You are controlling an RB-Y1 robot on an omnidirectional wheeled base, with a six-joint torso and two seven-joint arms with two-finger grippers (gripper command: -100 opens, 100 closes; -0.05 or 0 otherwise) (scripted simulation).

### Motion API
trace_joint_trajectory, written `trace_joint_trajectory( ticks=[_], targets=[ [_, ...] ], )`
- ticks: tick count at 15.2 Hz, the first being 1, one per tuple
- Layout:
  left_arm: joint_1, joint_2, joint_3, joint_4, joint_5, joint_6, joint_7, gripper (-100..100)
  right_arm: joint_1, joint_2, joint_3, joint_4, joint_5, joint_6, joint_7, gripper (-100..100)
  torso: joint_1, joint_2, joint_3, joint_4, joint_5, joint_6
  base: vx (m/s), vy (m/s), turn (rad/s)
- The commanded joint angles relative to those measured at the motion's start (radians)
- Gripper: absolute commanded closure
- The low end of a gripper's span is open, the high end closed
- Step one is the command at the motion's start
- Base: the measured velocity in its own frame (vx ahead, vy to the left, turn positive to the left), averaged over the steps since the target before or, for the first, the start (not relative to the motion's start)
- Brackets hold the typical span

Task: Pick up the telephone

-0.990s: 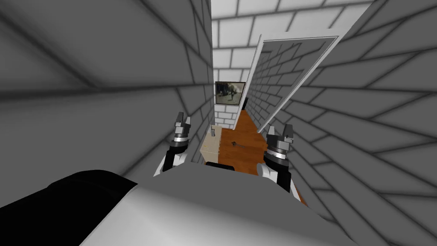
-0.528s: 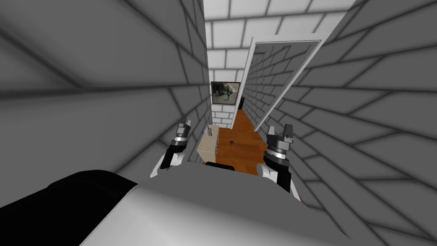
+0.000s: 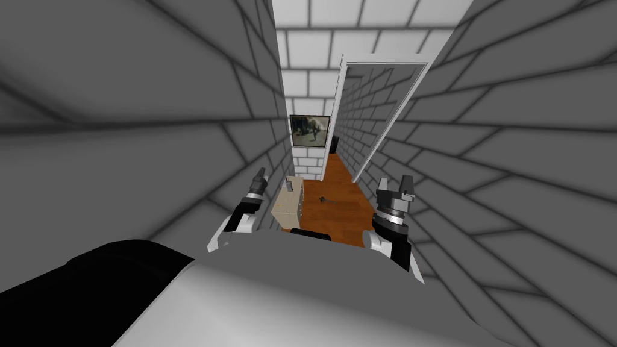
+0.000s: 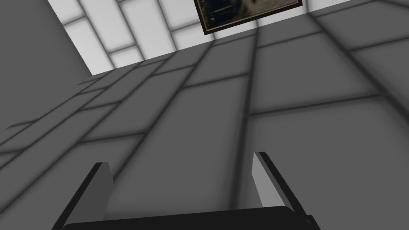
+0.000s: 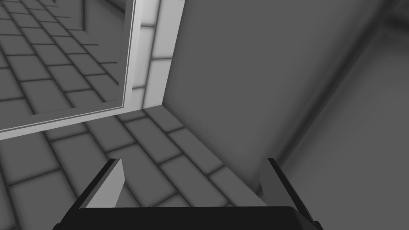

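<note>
Beige cabinet in the head view is topped by a grey telephone, judged light, stiff, best taken by its narrow sides, with a dark thing on the floor beside; the left gripper is shown wide and empty in the left wrist view, the right gripper likewise in its own.

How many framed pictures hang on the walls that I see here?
1. The framed picture hangs on the white end wall of the corridor, beyond the beige cabinet. Others may be hidden past the corridor's end.
</note>
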Motion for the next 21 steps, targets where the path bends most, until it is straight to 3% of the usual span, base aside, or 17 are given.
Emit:
trace_joint_trajectory(
  ticks=[1, 3, 6, 9, 10, 12, 13, 15, 16, 18, 19, 21],
  targets=[
    [-0.002, 0.023, 0.031, 0.036, 0.024, 0.05, 0.0, -100, 0.0, 0.0, 0.0, 0.0, 0.0, 0.0, 0.0, 0, 0.0, 0.0, 0.0, 0.0, 0.0, 0.0, -0.002, -0.08, -0.106],
    [-0.002, 0.023, 0.031, 0.036, 0.024, 0.068, 0.0, -100, 0.0, 0.0, 0.0, 0.0, 0.0, 0.0, 0.0, 0, 0.001, 0.0, 0.0, 0.0, 0.0, 0.0, 0.006, -0.063, -0.086],
    [-0.009, 0.055, 0.083, 0.096, 0.065, 0.146, -0.004, -100, 0.0, 0.0, 0.0, 0.0, 0.0, 0.0, 0.0, 0, 0.001, -0.001, -0.001, 0.0, 0.0, 0.0, 0.016, -0.084, -0.156],
    [-0.009, 0.055, 0.083, 0.096, 0.065, 0.182, -0.004, -100, 0.0, 0.0, 0.0, 0.0, 0.0, 0.0, 0.0, 0, 0.001, -0.001, -0.001, 0.0, 0.0, 0.0, 0.006, -0.066, -0.044],
    [-0.012, 0.07, 0.111, 0.127, 0.087, 0.218, -0.005, -100, 0.0, 0.0, 0.0, 0.0, 0.0, 0.0, 0.0, 0, 0.003, -0.001, 0.0, 0.0, 0.001, 0.0, -0.004, -0.038, -0.082],
    [-0.012, 0.07, 0.111, 0.127, 0.087, 0.242, -0.005, -100, 0.0, 0.0, 0.0, 0.0, 0.0, 0.0, 0.0, 0, 0.004, 0.0, 0.0, 0.0, 0.001, 0.0, -0.003, -0.041, -0.054],
    [-0.016, 0.084, 0.14, 0.16, 0.109, 0.274, -0.007, -100, 0.0, 0.0, 0.0, 0.0, 0.0, 0.0, 0.0, 0, 0.004, 0.0, 0.0, 0.0, 0.001, 0.0, -0.003, -0.04, -0.049],
    [-0.016, 0.084, 0.14, 0.16, 0.109, 0.303, -0.007, -100, 0.0, 0.0, 0.0, 0.0, 0.0, 0.0, 0.0, 0, 0.004, 0.0, 0.0, 0.0, 0.001, 0.0, -0.004, -0.046, -0.062],
    [-0.02, 0.098, 0.169, 0.193, 0.131, 0.329, -0.008, -100, 0.0, 0.0, 0.0, 0.0, 0.0, 0.0, 0.0, 0, 0.004, 0.0, 0.0, 0.0, 0.001, 0.0, -0.007, -0.056, -0.092],
    [-0.02, 0.098, 0.169, 0.193, 0.131, 0.366, -0.008, -100, 0.0, 0.0, 0.0, 0.0, 0.0, 0.0, 0.0, 0, 0.003, 0.0, 0.0, 0.0, 0.001, 0.0, 0.003, -0.059, -0.138],
    [-0.024, 0.112, 0.2, 0.227, 0.154, 0.392, -0.01, -100, 0.0, 0.0, 0.0, 0.0, 0.0, 0.0, 0.0, 0, 0.003, 0.0, 0.0, 0.0, 0.001, 0.0, 0.031, -0.093, -0.191],
    [-0.024, 0.112, 0.2, 0.227, 0.154, 0.422, -0.01, -100, 0.0, 0.0, 0.0, 0.0, 0.0, 0.0, 0.0, 0, 0.0, -0.004, -0.002, -0.001, 0.0, 0.001, 0.108, -0.095, -0.22]
  ],
)
